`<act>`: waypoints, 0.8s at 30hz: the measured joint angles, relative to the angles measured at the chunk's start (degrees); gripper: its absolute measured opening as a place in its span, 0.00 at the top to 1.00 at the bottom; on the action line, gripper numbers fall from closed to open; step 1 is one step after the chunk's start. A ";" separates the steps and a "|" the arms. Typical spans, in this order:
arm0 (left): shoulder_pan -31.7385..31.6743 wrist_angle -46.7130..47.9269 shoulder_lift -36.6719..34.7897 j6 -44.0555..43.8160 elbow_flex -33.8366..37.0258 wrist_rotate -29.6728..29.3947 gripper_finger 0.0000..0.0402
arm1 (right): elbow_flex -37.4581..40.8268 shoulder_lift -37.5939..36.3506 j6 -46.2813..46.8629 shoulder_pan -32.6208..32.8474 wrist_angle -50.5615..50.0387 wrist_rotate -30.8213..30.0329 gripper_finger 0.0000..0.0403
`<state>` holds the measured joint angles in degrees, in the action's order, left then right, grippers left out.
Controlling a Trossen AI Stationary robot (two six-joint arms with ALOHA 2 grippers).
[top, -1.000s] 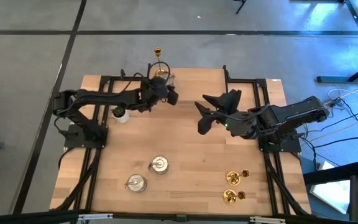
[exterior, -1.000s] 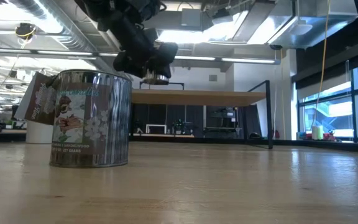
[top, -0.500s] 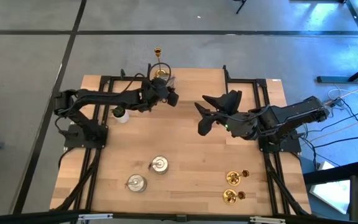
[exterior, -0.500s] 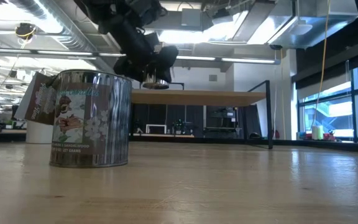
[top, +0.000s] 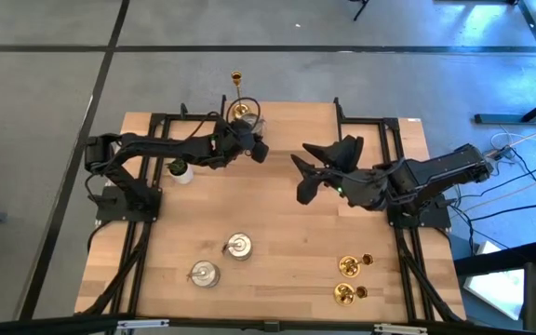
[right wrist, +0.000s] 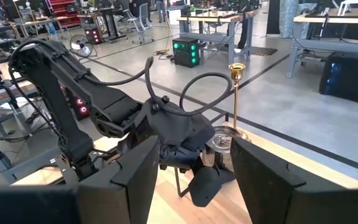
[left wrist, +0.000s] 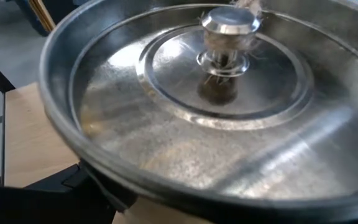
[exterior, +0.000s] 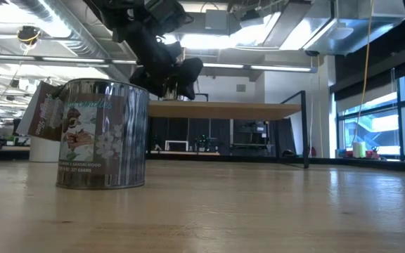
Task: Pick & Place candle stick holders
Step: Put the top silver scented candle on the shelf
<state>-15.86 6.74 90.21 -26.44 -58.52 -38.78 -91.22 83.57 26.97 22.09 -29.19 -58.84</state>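
Left gripper (top: 249, 147) clamps a silvery holder (left wrist: 229, 118) beside the tall brass candlestick (top: 237, 93); four holders remain unmoved, right gripper (top: 316, 169) idle, open.

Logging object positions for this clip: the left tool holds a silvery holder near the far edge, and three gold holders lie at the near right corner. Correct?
Not quite. The high view shows two gold holders at the near right corner; the third gold one stands at the far edge. The left tool does hold a silvery holder there.
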 joint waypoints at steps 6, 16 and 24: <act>0.00 0.43 -0.07 0.10 0.00 0.51 0.05 | 0.00 0.00 0.01 0.51 -0.03 -0.41 0.49; 0.00 0.55 -0.15 2.95 0.00 0.98 0.07 | 0.01 -0.02 0.03 1.34 0.02 -1.39 0.49; 0.02 1.78 -2.85 4.98 0.07 1.38 0.05 | 0.00 -0.02 0.03 1.61 0.30 -1.59 0.49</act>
<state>-15.84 8.52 87.36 -21.46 -58.46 -37.40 -91.22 83.55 27.00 23.70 -28.89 -60.42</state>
